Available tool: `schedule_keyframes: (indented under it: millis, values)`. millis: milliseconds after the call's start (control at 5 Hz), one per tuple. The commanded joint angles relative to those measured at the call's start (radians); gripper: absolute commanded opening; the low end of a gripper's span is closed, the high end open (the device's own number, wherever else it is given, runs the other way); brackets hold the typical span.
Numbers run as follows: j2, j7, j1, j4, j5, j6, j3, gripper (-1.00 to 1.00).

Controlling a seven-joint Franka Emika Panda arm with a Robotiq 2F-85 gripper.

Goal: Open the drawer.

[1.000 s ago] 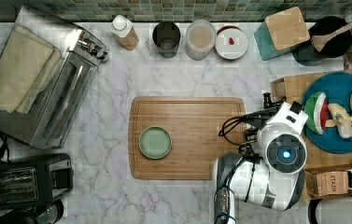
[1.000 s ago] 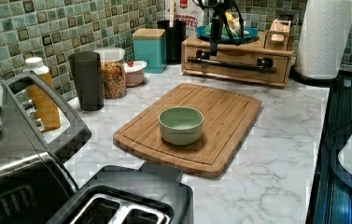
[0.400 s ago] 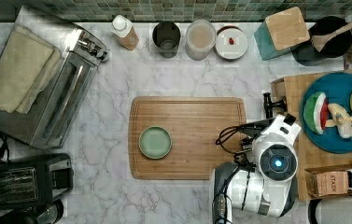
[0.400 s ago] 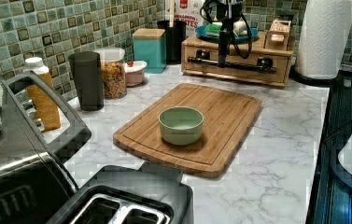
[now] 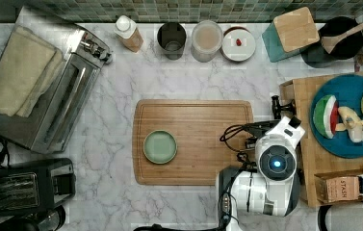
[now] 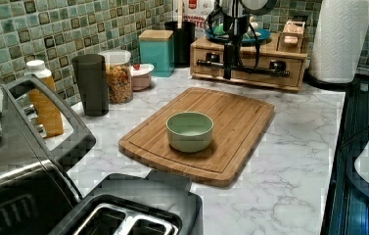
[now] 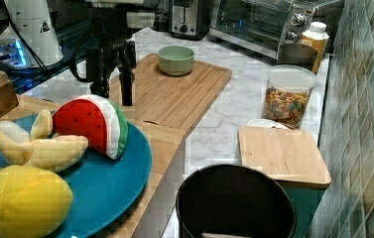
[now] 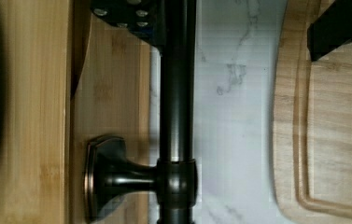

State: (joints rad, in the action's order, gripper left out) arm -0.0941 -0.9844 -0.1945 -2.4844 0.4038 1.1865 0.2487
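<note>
The drawer (image 6: pixel 248 66) is the front of a low bamboo box (image 5: pixel 309 144) at the top view's right, and it looks flush with the box. Its long black bar handle (image 8: pixel 177 107) runs along the front on short posts. My gripper (image 8: pixel 232 28) is open and hangs straight down at the handle. One finger (image 8: pixel 127 16) stands between the bar and the drawer front, and the other finger (image 8: pixel 339 25) is out over the cutting board's edge. In the left view my gripper (image 6: pixel 228 73) crosses the handle (image 6: pixel 260 70) left of its middle.
A bamboo cutting board (image 5: pixel 193 142) with a green bowl (image 5: pixel 160 147) lies just in front of the drawer. On the box sit a blue plate (image 5: pixel 350 115) of toy fruit and a small rack (image 5: pixel 350 187). Jars line the tiled wall, and a paper towel roll (image 6: pixel 341 39) stands beside the box.
My gripper has come down in front of the box from above its top to the level of the handle. Bowl, board and drawer have not moved.
</note>
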Motion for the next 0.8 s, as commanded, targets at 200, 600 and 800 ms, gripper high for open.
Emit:
schedule_keyframes:
  millis: [200,600,800]
  values:
    - [-0.126,0.043,-0.030,0.091,-0.023,0.005,0.015,1.00]
    - [-0.127,0.049,-0.032,0.087,-0.054,-0.057,-0.017,1.00]
    - [-0.143,0.050,-0.031,0.069,-0.054,-0.028,-0.012,1.00]
